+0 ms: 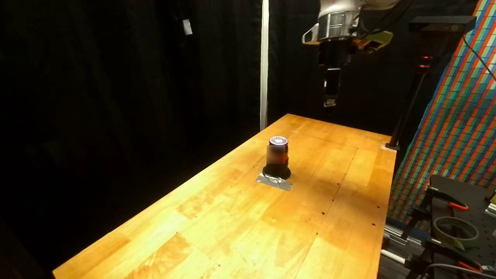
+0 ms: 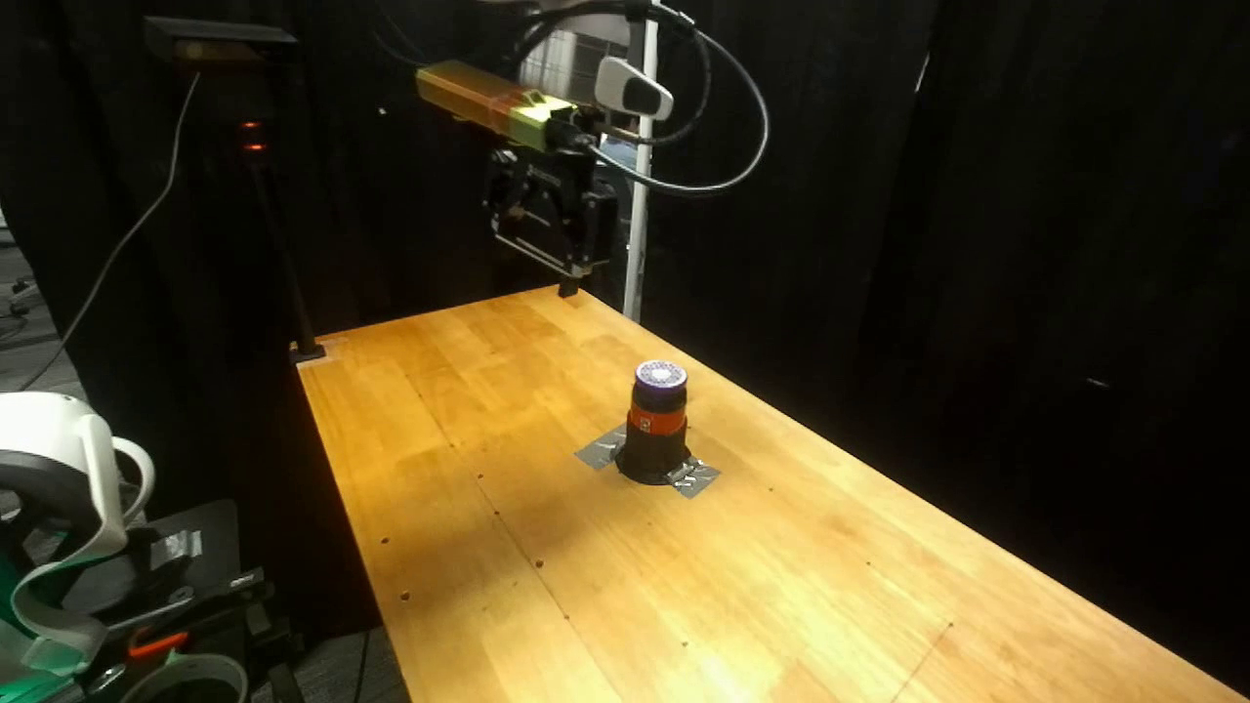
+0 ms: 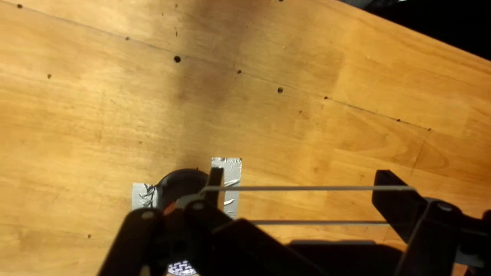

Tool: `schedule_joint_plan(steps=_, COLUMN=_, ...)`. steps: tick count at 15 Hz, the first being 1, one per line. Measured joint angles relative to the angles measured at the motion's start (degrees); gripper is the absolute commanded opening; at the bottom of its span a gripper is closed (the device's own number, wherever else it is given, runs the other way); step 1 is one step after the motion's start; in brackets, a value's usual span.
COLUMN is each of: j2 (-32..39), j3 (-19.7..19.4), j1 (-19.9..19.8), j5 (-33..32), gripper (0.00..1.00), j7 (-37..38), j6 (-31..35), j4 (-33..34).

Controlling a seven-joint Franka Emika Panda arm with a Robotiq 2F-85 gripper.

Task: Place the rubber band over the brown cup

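The brown cup point(image 1: 278, 159) stands upright on the wooden table, dark with an orange middle band and a pale patterned top; it also shows in an exterior view point(image 2: 657, 421). In the wrist view its patterned top point(image 3: 182, 268) and black base point(image 3: 183, 183) show at lower left, partly behind a finger. My gripper point(image 3: 299, 180) is open, with the light rubber band point(image 3: 307, 188) stretched around both fingers in two strands. The gripper point(image 1: 329, 104) hangs well above the table, apart from the cup. The stretched band point(image 2: 532, 256) shows between the fingers in an exterior view.
Silver tape point(image 1: 274, 182) fixes the cup's base to the table point(image 2: 469, 586). A dark camera stand point(image 2: 283, 264) rises at the table's far corner. A side table holds a tape roll point(image 1: 456, 232). Dark curtains hang behind. A white headset point(image 2: 73, 469) lies beside the table.
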Motion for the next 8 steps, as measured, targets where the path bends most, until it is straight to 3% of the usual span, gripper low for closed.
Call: schedule_joint_plan(steps=8, j2=20.9, j3=1.3, j1=-1.5, j5=-3.4, gripper=1.0, j7=-2.3, j6=0.9, j4=19.6)
